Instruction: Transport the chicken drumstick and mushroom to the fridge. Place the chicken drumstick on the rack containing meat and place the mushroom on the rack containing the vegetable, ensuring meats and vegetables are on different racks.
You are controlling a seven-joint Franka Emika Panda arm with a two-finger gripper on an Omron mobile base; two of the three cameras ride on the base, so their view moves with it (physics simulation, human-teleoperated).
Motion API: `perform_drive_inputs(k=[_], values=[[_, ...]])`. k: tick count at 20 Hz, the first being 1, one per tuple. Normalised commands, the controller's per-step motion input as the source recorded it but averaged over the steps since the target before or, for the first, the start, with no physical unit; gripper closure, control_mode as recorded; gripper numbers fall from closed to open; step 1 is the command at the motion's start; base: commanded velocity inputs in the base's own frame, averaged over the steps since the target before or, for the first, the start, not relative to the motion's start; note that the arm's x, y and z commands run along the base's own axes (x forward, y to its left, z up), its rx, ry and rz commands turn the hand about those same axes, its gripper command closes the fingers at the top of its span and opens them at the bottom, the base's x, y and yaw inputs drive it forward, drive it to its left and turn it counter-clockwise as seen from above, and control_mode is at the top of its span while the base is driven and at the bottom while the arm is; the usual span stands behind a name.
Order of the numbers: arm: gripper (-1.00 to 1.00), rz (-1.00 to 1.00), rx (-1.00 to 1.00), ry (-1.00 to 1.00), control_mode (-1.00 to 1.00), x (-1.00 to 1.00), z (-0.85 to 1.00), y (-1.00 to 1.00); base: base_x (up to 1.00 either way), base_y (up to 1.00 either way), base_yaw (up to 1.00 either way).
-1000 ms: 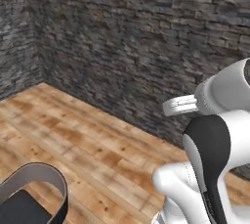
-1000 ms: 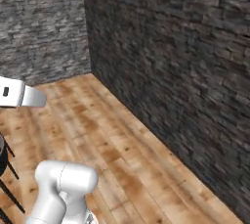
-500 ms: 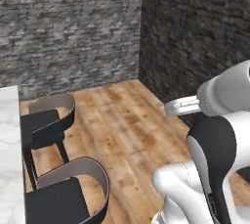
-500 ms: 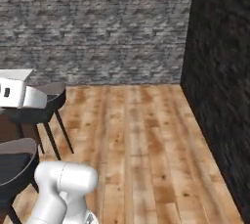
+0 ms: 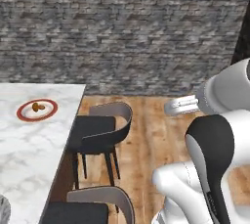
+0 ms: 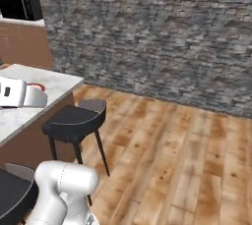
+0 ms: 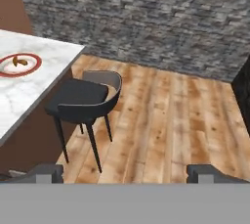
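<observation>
A white marble counter (image 5: 34,145) stands at the left, with a red-rimmed round plate (image 5: 37,110) on it toward the back. Two small orange-brown food pieces (image 5: 38,106) lie on the plate. A dark curved-back chair (image 5: 100,132) stands just beside the counter's right edge on the wooden plank floor (image 6: 172,160). A grey stone-brick wall (image 5: 122,32) rises behind them.

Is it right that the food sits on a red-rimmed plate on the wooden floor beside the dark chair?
Not quite. The red-rimmed plate with the food is on the white marble counter, not the floor; the left base view shows it. The dark chair does stand beside that counter.
</observation>
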Motion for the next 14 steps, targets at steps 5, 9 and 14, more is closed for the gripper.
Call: perform_drive_inputs(k=[5,9,14], values=[[-1.00,0.00,0.00,0.00,1.00,0.00,0.00,0.00,0.30,-0.02,0.90],[-1.00,0.00,0.00,0.00,1.00,0.00,0.00,0.00,0.00,0.00,0.99],[-1.00,0.00,0.00,0.00,1.00,0.00,0.00,0.00,-0.08,0.00,1.00]])
